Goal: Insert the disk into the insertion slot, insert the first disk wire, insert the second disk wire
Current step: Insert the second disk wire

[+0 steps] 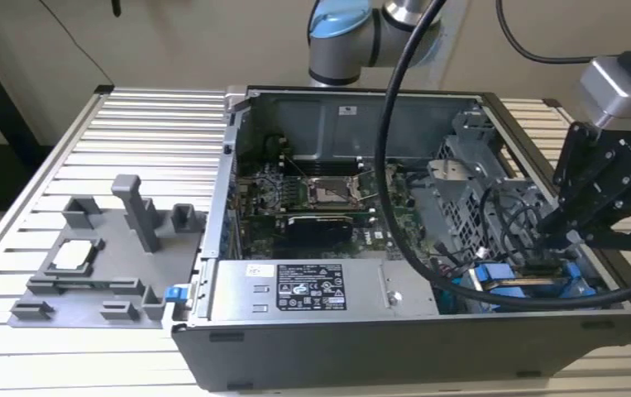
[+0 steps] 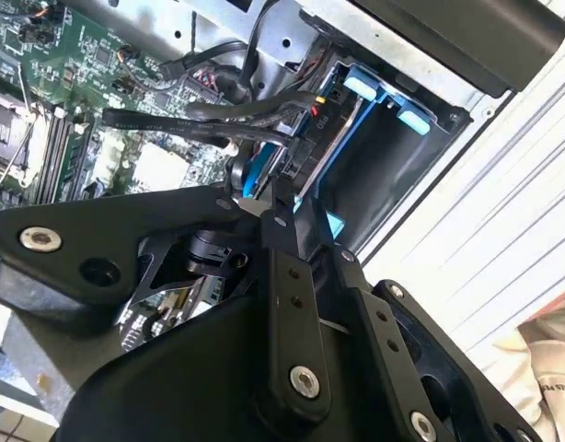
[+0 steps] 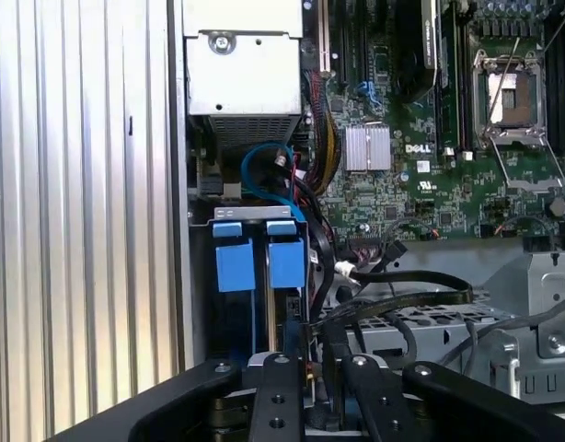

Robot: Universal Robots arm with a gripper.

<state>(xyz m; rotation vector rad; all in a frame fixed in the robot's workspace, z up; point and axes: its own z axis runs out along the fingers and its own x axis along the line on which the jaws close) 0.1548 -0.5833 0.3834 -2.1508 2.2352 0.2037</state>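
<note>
Black end effector [image 1: 558, 236] lowered into the open computer case [image 1: 403, 347], at the corner on the exterior view's right, directly over the insertion slot [image 1: 513, 285]. Fingers [image 2: 281, 216] drawn close together in the second wrist view, tips down among the black disk wires [image 2: 218, 120] at the edge of the bay; whether clamped on a wire or connector cannot be told.

Disk [image 2: 305, 157] seated edge-on inside the insertion slot [image 2: 393, 175], just ahead of the fingertips, silver body framed in bright blue plastic. Two blue tabs [image 3: 259, 262] of the slot [image 3: 232, 304] standing side by side just beyond the end effector [image 3: 315, 387] in the first wrist view, with a thin blue cable looped past them.

Black wires [image 3: 402, 285] running from the fingertip area across to the perforated metal cage [image 3: 466, 341] beside the end effector. Green motherboard [image 3: 420, 138] with processor socket further out from the end effector, toward the case centre. Grey labelled power supply [image 1: 304, 289] along the near wall of the case, beside the slot.

Grey fixture blocks [image 1: 106, 265] standing well apart from the end effector, outside the case on the ribbed metal worktop [image 1: 94, 356].
</note>
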